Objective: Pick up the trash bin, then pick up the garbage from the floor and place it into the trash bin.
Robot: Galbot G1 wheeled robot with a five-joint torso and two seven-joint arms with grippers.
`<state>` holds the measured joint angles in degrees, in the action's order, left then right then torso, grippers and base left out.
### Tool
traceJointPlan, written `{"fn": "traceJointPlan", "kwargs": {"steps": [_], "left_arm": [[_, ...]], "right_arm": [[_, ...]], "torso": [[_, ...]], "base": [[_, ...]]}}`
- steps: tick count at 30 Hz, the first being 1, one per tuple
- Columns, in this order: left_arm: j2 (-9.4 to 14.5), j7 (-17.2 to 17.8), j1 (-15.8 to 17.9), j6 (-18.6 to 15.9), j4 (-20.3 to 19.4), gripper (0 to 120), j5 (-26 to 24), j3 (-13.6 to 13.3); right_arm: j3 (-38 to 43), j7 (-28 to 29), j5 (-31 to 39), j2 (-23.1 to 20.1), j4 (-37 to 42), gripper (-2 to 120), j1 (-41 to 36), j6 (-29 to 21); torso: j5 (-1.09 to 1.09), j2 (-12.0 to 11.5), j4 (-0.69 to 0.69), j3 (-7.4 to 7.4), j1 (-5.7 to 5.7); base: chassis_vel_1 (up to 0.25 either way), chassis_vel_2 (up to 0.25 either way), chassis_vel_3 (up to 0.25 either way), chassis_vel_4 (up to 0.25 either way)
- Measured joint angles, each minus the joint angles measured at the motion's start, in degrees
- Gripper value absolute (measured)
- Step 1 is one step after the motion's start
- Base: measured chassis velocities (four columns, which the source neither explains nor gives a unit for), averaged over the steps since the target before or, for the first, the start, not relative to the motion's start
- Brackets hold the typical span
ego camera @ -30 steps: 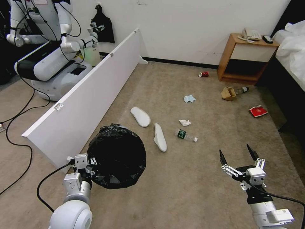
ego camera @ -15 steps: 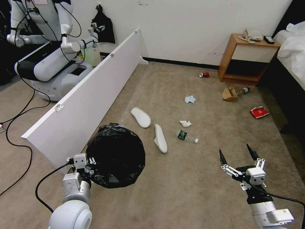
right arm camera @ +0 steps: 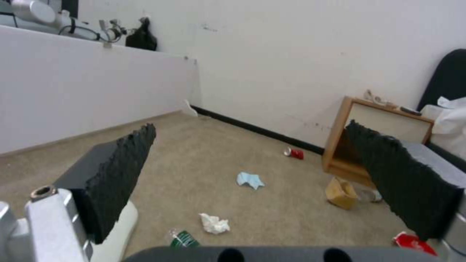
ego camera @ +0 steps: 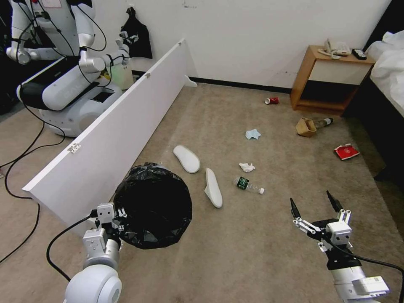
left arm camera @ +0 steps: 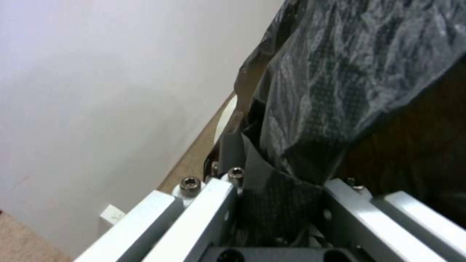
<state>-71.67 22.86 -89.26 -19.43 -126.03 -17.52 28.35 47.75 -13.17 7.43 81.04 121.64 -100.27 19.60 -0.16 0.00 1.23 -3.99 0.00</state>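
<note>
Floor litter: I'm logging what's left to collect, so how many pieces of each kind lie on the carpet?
White slippers: 2
Clear plastic bottles: 2
White tissue: 1
Light-blue face mask: 1
Brown paper bag: 1
Red can: 1
Red packet: 1
Total: 9

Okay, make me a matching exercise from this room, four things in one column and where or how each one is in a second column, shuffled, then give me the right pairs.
Things:
1. trash bin
2. red can
3. brown paper bag
4. right gripper

Places or states:
A. open above bare carpet, holding nothing
B. on the floor beside a clear bottle, in front of the nightstand
C. on the carpet near the wall, beside the nightstand
D. its black liner pinched by the left gripper

Pairs: 1-D, 2-C, 3-B, 4-A
</note>
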Motion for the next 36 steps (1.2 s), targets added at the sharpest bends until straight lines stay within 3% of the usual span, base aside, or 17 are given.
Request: {"fn": "traceJointPlan", "kwargs": {"steps": [36], "left_arm": [[0.1, 0.0, 0.1, 0.0, 0.1, 1, -0.3, 0.1]], "right_arm": [[-0.1, -0.1, 0.2, 0.0, -0.1, 100, 0.2, -0.1]], "torso": [[0.00, 0.0, 0.00, 0.00, 0.00]], "base": [[-0.027, 0.026, 0.026, -0.028]]}}
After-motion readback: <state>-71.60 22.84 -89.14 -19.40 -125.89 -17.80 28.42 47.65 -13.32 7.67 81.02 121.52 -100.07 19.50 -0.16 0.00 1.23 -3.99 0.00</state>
